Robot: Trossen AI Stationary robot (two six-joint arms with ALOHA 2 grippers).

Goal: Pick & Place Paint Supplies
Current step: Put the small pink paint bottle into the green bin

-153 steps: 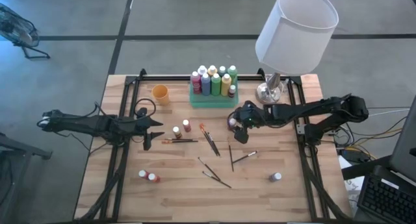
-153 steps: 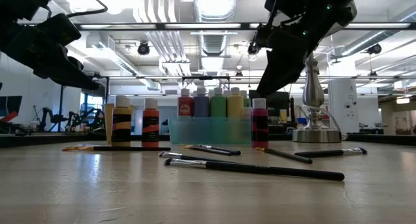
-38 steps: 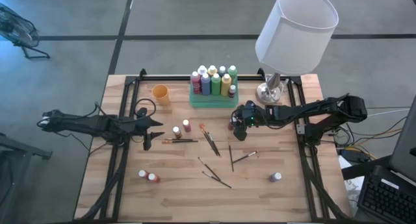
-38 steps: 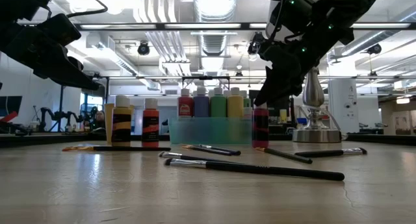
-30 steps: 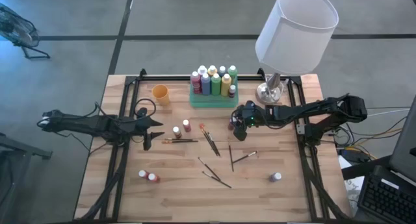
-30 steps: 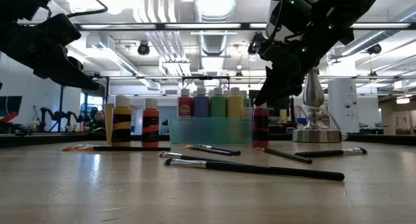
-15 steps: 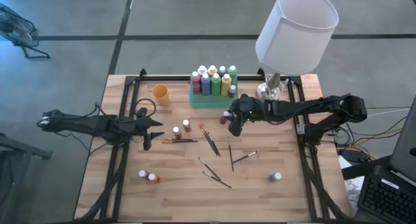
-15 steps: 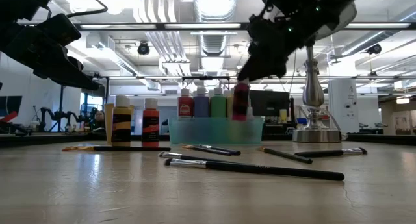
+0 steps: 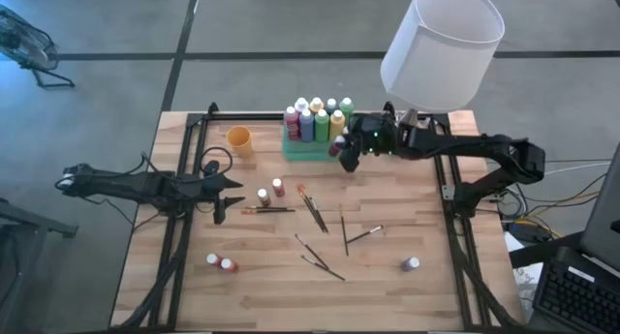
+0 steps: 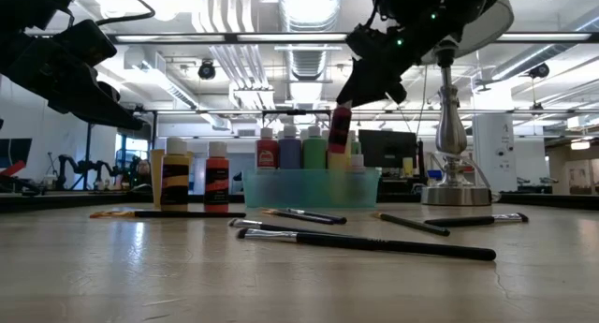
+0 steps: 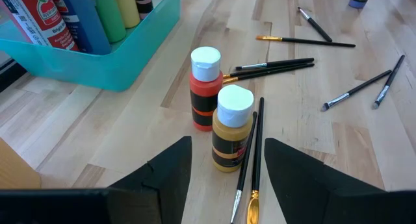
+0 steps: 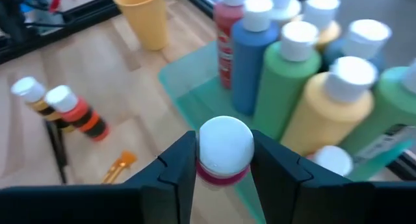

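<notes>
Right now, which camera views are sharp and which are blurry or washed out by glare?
Left wrist view: sharp, evenly lit, the two paint bottles crisp. Right wrist view: soft, the held bottle and the tray bottles blurred. Low view: bright ceiling lights glare, leaving the right gripper as a dark silhouette. High view: even light, little shadow on the table.

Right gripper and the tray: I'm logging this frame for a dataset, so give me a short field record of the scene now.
right gripper: shut on the magenta bottle, holding it in the air at the green tray's near right corner
left gripper: open, waiting at the table's left, facing the red bottle and the ochre bottle
tray contents: upright bottles, among them red, blue, green and yellow
loose on table: several paintbrushes, a few more small bottles
orange cup: left of the tray
</notes>
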